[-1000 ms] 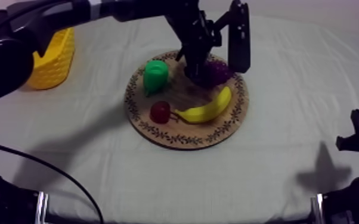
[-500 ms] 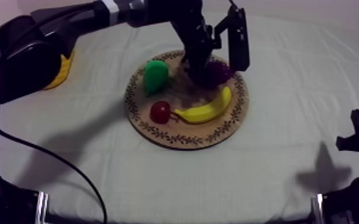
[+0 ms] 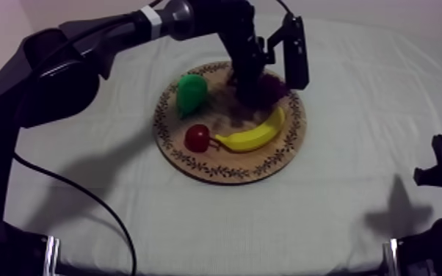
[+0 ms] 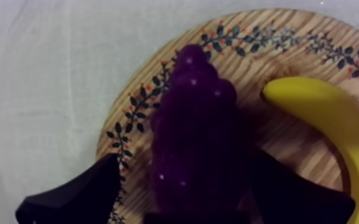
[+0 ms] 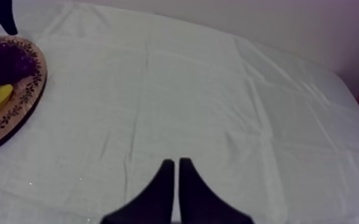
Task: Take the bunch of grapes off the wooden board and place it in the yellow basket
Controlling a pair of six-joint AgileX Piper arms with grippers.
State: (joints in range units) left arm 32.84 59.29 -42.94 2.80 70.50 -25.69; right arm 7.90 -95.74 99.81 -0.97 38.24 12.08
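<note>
On the cloth-covered worktop (image 3: 356,205), the bunch of grapes (image 4: 197,101) lies at the wooden board's (image 3: 194,158) far edge, straddled by the spread left hand (image 4: 186,161); a squeeze and lift are judged next, the right hand (image 5: 173,173) pressed together.

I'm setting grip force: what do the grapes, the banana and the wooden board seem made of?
Bunch of grapes: likely moulded plastic or rubber, glossy, with small highlights on the purple beads. Banana: probably plastic, smooth and satin, an even yellow. Wooden board: wood, matt, with straight grain showing; leaf pattern on the rim looks printed.
</note>
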